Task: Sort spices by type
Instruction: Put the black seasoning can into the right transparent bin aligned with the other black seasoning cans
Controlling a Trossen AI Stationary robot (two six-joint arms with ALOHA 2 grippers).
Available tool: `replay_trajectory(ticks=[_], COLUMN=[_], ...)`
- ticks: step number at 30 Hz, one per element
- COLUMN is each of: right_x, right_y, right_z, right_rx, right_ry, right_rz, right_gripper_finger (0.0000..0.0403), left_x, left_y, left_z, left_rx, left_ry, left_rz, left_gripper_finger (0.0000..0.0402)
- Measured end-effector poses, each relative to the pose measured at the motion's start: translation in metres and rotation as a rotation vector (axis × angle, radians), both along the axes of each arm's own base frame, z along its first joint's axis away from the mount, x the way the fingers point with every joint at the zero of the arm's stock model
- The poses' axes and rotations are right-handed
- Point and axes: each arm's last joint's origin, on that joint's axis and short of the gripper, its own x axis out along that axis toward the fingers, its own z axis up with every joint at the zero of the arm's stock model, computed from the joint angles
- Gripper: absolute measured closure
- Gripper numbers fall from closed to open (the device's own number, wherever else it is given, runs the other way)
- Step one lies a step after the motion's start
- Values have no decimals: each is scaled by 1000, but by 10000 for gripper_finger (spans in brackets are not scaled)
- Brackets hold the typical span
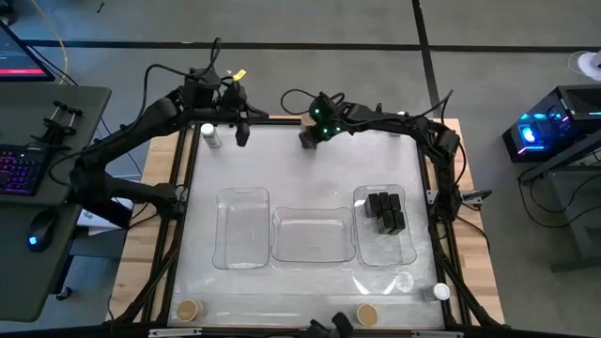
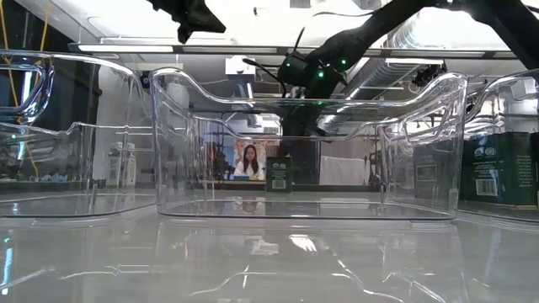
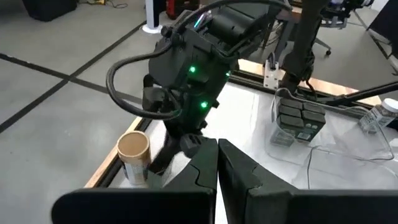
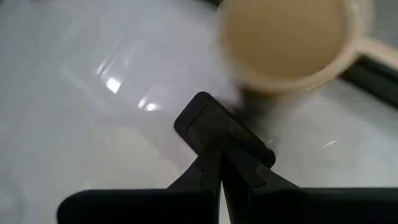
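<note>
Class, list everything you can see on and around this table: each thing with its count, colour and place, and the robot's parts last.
trays: three, clear, in a row mid-table
black boxes: a cluster, exact count unclear, black, in the right-hand tray
tan-topped jars: three seen; two at the near edge, one at the far edge beside the right gripper
white-lidded jars: at least two, clear; one at the far left corner, one at the near right corner
keyboard: one, dark with lit keys, on the desk left of the table
left gripper: shut, empty, at the far edge
right gripper: shut on a small black box, at the far edge, next to a tan-topped jar
</note>
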Motion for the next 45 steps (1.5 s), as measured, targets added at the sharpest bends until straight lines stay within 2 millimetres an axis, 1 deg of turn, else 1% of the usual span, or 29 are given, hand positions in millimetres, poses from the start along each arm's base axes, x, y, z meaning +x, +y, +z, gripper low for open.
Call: replay_trajectory(ticks=[3, 5, 7, 10, 12, 13, 15, 17, 20, 24, 27, 30, 33, 35, 38, 40, 45], right_x=[3, 3, 2, 0, 0, 0, 0, 2, 1, 3, 5, 9, 14, 18, 19, 19, 16], right_y=[15, 27, 36, 44, 48, 50, 52, 49, 37, 21, 15, 14, 20, 22, 27, 33, 60], right_z=[-3, -9, -11, -12, -10, -5, 7, 17, 18, 10, -8, -24, -38, -40, -42, -43, -45], right_rx=[61, 113, 130, 143, 170, 168, 127, 73, 55, 44, 90, 139, 150, 132, 141, 153, 223], right_ry=[28, 79, 128, 179, 163, 146, 107, 62, 23, 1, 30, 48, 82, 79, 97, 125, 239], right_rz=[111, 169, 217, 252, 279, 291, 291, 237, 158, 47, -14, -26, -39, -53, -30, 28, 215], right_gripper_finger=[403, 403, 403, 403, 403, 403, 403, 403, 403, 403, 403, 403, 403, 403, 403, 403, 403], left_x=[-1, -1, -1, -1, -1, -1, -1, -2, -3, -3, -3, -3, -3, -3, -4, -5, -6], left_y=[0, -1, -1, -1, -1, -1, -1, -1, -1, -1, 0, -1, -1, -1, -1, -2, -3], left_z=[0, -1, -1, -1, -1, -1, -2, -3, -5, -6, -6, -6, -6, -6, -7, -9, -11], left_rx=[-4, -5, -6, -8, -8, -9, -10, -7, -8, 14, 16, 1, -16, -20, -31, -41, -56], left_ry=[5, 8, 9, 12, 12, 13, 23, 36, 63, 83, 79, 77, 72, 74, 87, 102, 123], left_rz=[0, 0, 0, 0, 0, 0, -2, -4, 6, 29, 32, 40, 49, 50, 51, 51, 50], left_gripper_finger=[401, 401, 401, 401, 401, 401, 401, 401, 401, 402, 402, 401, 401, 401, 401, 402, 401])
